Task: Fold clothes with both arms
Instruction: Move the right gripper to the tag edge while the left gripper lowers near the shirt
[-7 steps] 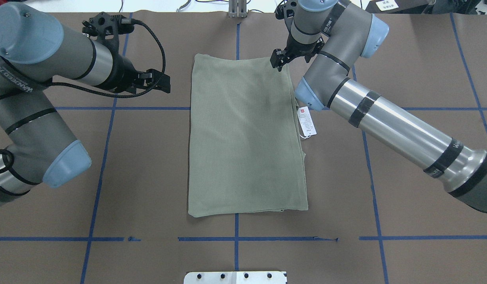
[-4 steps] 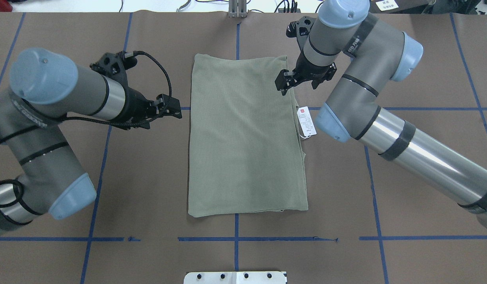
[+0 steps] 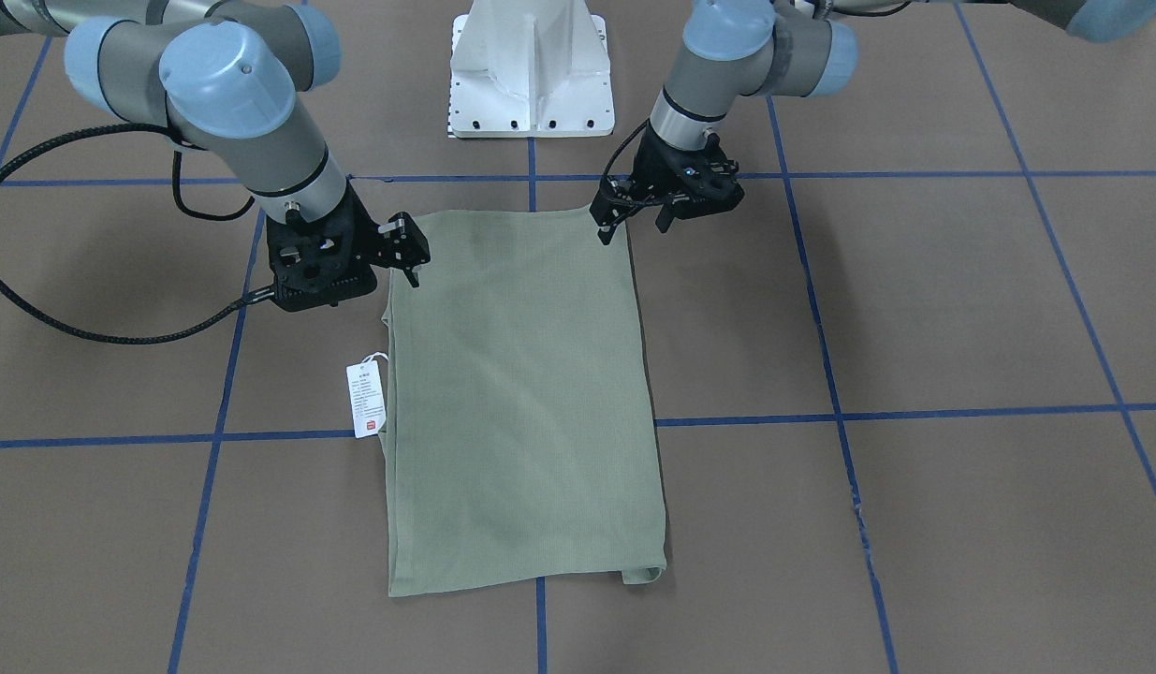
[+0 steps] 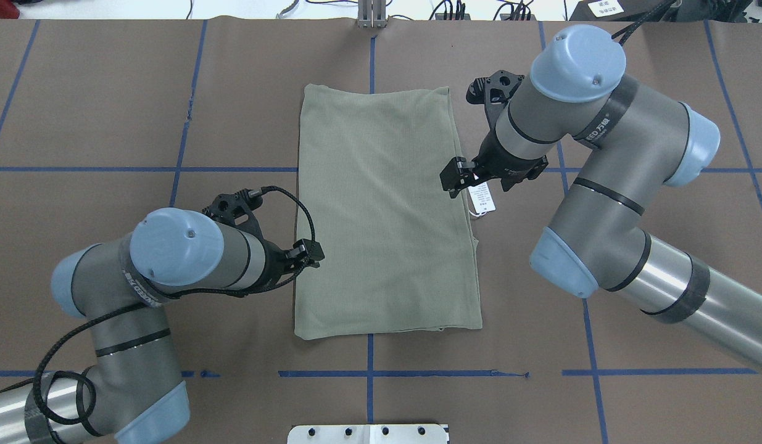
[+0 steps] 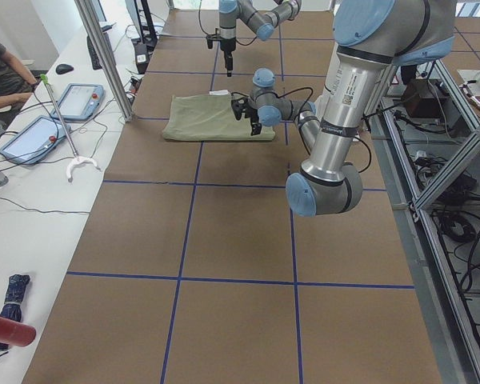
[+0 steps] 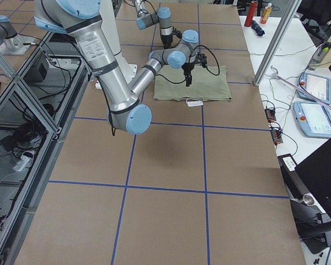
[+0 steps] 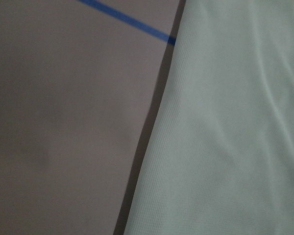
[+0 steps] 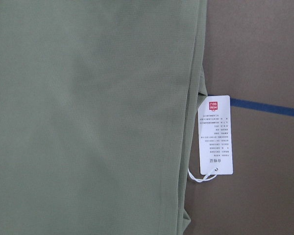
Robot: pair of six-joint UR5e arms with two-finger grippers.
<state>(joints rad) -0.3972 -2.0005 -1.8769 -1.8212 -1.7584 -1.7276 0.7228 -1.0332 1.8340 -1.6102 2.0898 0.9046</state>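
Shirt (image 4: 381, 216): I see it lying flat at the centre of the table (image 4: 664, 92), folded lengthwise into one long rectangle. One short end faces the robot and the other faces the operators' side. No sleeves show. The right long edge shows stacked layers in the right wrist view. The white hang tag (image 4: 482, 200) lies on the table just beside that edge, about midway along it, with its string loop visible.

Left gripper (image 4: 308, 254): it is positioned at the shirt's left long edge, in the half nearer the robot. In the front-facing view its fingers stand apart with nothing between them. Neither fingertip touches the cloth. The left wrist camera shows only the shirt's edge and bare table, out of focus.

Right gripper (image 4: 459, 182): it is positioned over the shirt's right long edge, just beside the hang tag. Its fingers also appear spread, and they grasp nothing.

Blue tape lines (image 4: 232, 169) mark a grid on the brown table cover, and the shirt straddles the centre line.
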